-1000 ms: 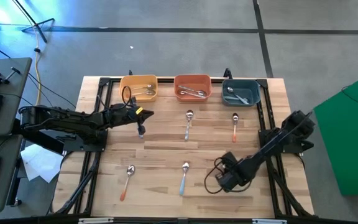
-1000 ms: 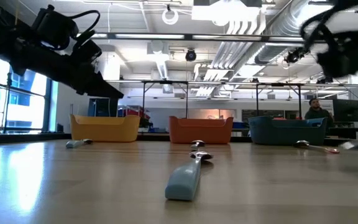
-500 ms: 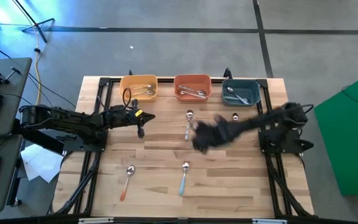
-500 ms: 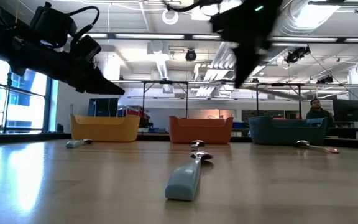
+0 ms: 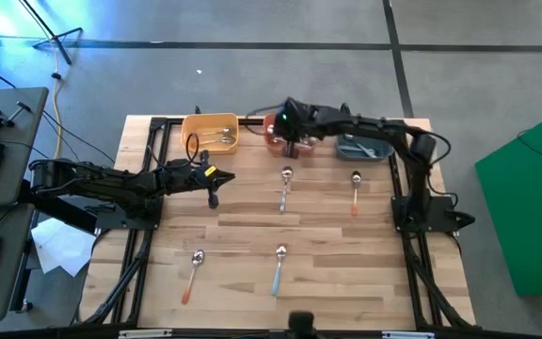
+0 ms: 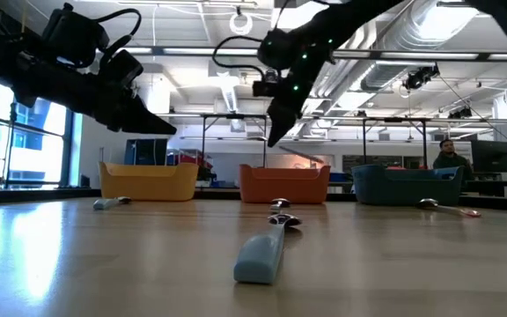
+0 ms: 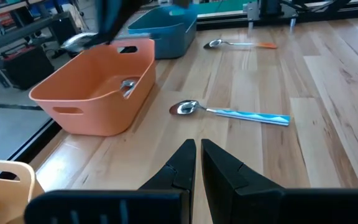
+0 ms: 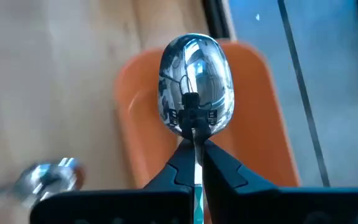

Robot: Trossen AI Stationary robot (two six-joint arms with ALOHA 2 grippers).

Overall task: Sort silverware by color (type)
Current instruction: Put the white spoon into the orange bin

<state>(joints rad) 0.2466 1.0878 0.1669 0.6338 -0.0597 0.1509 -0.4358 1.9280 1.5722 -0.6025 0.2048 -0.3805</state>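
My right gripper reaches over the orange bin at the table's far edge, shut on a spoon whose shiny silver bowl sticks out past the fingertips above the orange bin. My left gripper hovers shut and empty over the table's left half, short of the yellow bin. Spoons lie flat on the wood: three with light blue handles and two with orange-red handles. My right gripper pinches the spoon between its two fingers at the thin silver neck, just behind the bowl. The fingers lie along the spoon, with the bowl pointing out ahead of them. The spoon is lifted clear, above the orange bin.
The teal bin stands right of the orange one and holds spoons, as does the yellow bin. Black frame rails run along the table's sides. In the left wrist view a light blue spoon lies beside the orange bin. A person sits far behind the table.
My right arm has swung up from the table's near right corner, across the middle, to the far edge, and now stands over the orange bin. The spoons on the table have stayed where they were.
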